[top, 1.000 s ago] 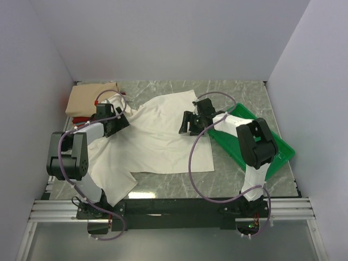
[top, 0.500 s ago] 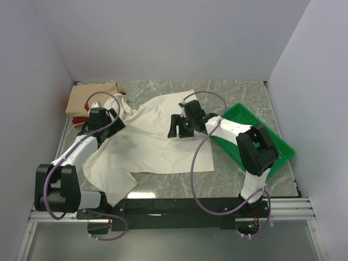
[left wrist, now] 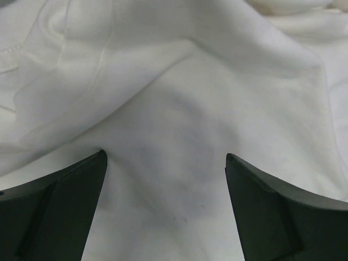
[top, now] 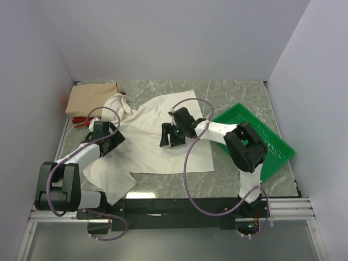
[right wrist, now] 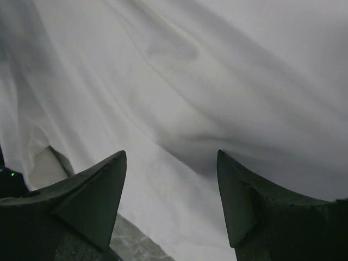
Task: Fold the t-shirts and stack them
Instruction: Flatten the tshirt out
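Over cream t-shirt point(top: 149, 149), left jaws and right jaws spread wide, gripping nothing.

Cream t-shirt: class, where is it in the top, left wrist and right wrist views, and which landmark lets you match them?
Top view: the cream t-shirt spreads over the middle of the table, below the left hand and right hand.
Left wrist view: the cream t-shirt fills the picture behind the open left hand.
Right wrist view: it fills nearly all; grey table shows bottom left.
Landmark: the open hands above it.
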